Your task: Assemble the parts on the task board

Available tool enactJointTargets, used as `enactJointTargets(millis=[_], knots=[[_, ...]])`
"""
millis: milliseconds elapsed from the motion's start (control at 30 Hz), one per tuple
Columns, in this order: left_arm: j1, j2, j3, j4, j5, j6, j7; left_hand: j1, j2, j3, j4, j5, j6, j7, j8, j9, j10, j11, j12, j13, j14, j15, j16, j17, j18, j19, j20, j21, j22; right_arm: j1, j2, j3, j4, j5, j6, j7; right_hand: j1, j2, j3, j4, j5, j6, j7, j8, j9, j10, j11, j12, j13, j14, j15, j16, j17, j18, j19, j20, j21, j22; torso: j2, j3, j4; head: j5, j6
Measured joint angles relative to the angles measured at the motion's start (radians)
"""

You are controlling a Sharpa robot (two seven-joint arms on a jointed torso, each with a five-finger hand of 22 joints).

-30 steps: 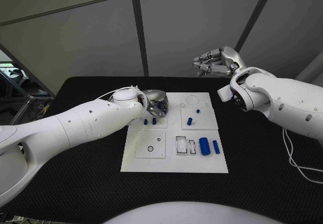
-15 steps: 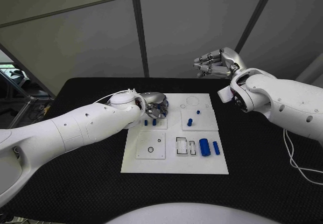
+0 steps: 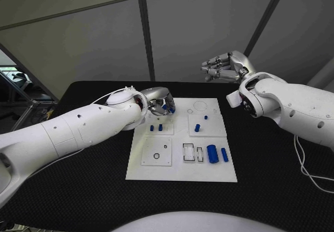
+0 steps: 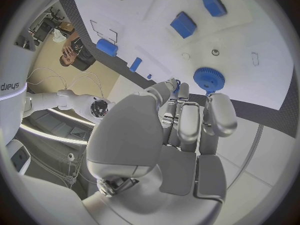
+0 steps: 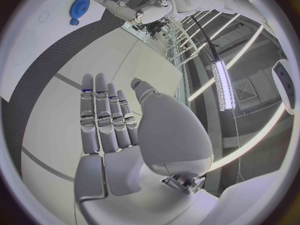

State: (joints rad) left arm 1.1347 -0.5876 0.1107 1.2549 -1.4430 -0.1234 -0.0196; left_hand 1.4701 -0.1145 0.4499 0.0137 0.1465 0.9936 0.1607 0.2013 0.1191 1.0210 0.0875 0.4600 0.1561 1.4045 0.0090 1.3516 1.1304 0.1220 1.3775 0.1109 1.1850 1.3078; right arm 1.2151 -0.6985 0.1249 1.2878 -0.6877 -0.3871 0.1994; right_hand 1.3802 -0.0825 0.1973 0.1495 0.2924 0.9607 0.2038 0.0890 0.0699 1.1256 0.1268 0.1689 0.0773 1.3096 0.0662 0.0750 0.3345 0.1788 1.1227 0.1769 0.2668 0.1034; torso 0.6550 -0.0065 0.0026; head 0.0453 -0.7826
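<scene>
The white task board point(image 3: 182, 166) lies mid-table. My left hand point(image 3: 159, 101) hovers over its back left corner near a blue gear point(image 4: 208, 79) on the board; the gear point(image 5: 79, 6) also appears in the right wrist view. Two short blue pegs point(image 3: 156, 128) stand in the board's left plate, and another peg point(image 3: 197, 127) stands in the right plate. A thick blue cylinder point(image 3: 211, 153) and a slimmer one point(image 3: 224, 154) lie at the front right. My right hand point(image 3: 224, 66) is raised beyond the table's back right, fingers straight, holding nothing.
Rectangular slots point(image 3: 187, 151) and a small ring point(image 3: 156, 155) sit in the board's front half, and a circle outline point(image 3: 200, 104) marks its back. Black table point(image 3: 83, 193) surrounds the board. A white cable point(image 3: 310, 174) trails at the right.
My left hand has risen a little over the board's back left corner, with blue showing at its fingertips. The right hand has stayed put.
</scene>
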Motion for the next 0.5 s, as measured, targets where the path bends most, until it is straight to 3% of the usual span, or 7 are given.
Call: enactJointTargets(millis=[200, 500], knots=[[0.0, -0.039, 0.012, 0.022, 0.011, 0.002, -0.003, -0.011, 0.0, 0.006, 0.0, 0.0, 0.005, 0.002, -0.004, 0.0, 0.0, 0.0, -0.005, 0.0, 0.004, 0.004, 0.004, 0.0, 0.0, 0.004, 0.004, 0.004, 0.0, 0.0, -0.001, 0.0, -0.001, 0.0, 0.0, 0.0, 0.0, 0.0, 0.0, 0.0, 0.0, 0.0, 0.0, 0.0, 0.0, 0.0, 0.0, 0.0, 0.0, 0.0, 0.0, 0.0, 0.0, 0.0, 0.0, 0.0, 0.0, 0.0, 0.0, 0.0012, -0.0002, 0.005, 0.001], [-0.005, -0.079, 0.014, 0.025, 0.021, 0.02, -0.013, -0.019, -0.008, 0.006, 0.0, 0.0, 0.011, -0.004, -0.004, 0.0, 0.007, 0.0, -0.011, 0.0, 0.004, 0.004, 0.004, -0.013, 0.0, 0.004, 0.004, 0.004, 0.0, 0.0, -0.004, 0.0, -0.001, 0.0, 0.001, 0.0, 0.0, 0.0, 0.0, 0.0, 0.0, 0.0, 0.0, 0.0, 0.0, 0.0, 0.0, 0.0, 0.0, 0.0, 0.0, 0.0, 0.0, 0.0, 0.0, 0.0, 0.0, 0.0, 0.0, 0.0012, -0.0001, 0.009, 0.001]])
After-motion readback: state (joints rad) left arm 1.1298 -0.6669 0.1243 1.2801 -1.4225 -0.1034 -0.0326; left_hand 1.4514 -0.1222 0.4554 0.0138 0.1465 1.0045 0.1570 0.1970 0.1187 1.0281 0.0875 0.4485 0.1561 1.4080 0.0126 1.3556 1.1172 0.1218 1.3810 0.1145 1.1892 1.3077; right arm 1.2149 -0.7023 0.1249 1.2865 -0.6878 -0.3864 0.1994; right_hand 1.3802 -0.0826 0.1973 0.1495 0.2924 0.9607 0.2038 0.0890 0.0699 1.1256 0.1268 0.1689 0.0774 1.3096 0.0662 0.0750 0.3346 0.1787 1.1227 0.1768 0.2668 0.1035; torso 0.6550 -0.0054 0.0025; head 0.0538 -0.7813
